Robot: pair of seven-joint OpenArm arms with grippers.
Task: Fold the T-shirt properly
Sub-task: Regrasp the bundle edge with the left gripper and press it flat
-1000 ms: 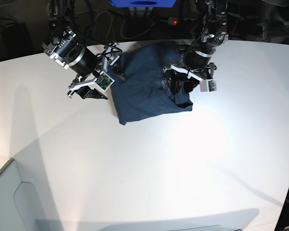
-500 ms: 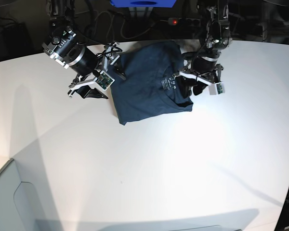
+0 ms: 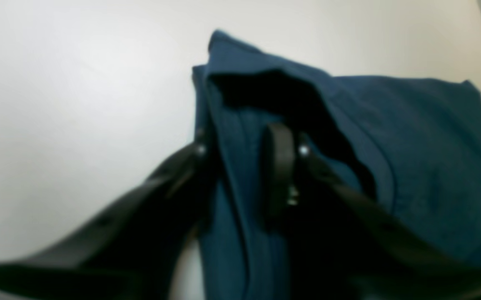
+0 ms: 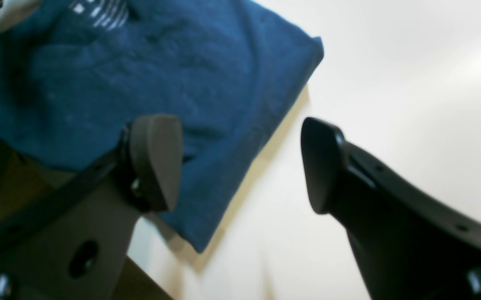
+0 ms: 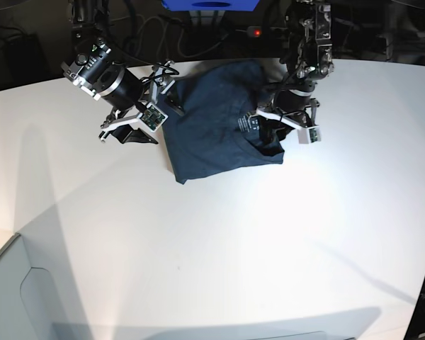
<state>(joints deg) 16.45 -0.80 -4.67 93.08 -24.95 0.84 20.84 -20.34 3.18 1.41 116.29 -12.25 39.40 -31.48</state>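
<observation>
Setting: robotics lab bench. Evidence: broad plain white table (image 5: 219,269) under bright overhead light; two black robot arms mounted at the far edge, one far left (image 5: 103,74), one far right (image 5: 308,35). Dark background behind the table with loose cables (image 5: 152,32), a lit red indicator (image 5: 256,32) and a blue box (image 5: 209,4).

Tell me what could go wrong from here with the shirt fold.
1. The left tool is still closing on only a narrow bunched ridge near the collar of the T-shirt; it may slip out or drag several layers together.
2. The right tool stands open at the opposite edge, holding nothing, so a pull could slide the whole bundle across the table and undo the fold.
</observation>
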